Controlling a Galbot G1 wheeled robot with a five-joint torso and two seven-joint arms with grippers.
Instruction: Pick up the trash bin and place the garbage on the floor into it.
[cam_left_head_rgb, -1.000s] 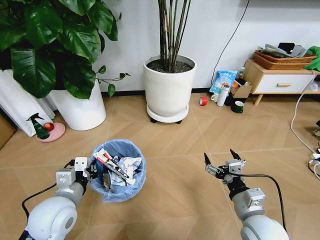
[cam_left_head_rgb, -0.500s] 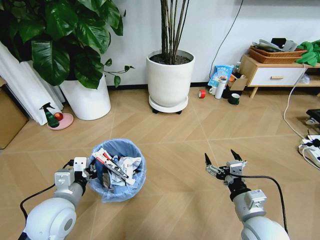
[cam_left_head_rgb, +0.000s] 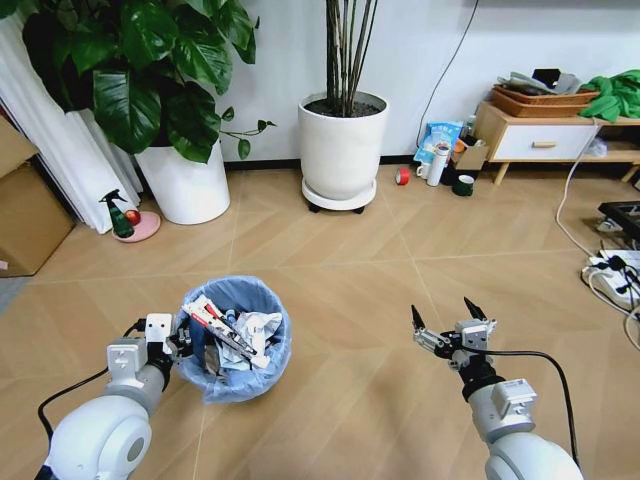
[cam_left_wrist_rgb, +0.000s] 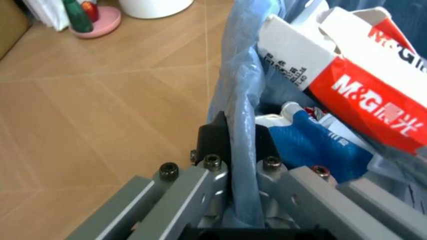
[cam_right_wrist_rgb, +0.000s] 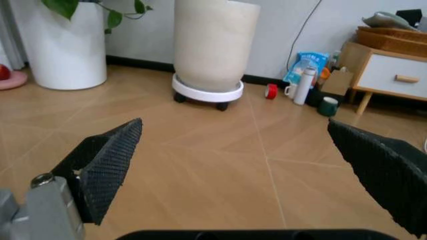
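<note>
left hand (cam_left_head_rgb: 183, 345) still clamps trash bin (cam_left_head_rgb: 236, 340) rim | right hand (cam_left_head_rgb: 445, 322) spread, unmoved

The whole head view shifted: the white plant pot (cam_left_head_rgb: 342, 150), the cabinet (cam_left_head_rgb: 540, 138) and the spray bottle (cam_left_head_rgb: 120, 216) sat farther off. A cardboard box (cam_left_head_rgb: 25, 205) came into view at the left edge.

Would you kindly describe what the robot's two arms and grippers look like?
Both arms are glossy silver-white with rounded joints, boxy grey wrist modules and black cables. The left gripper has bolted grey metal links. The right gripper has pointed black fingers with textured pads.
</note>
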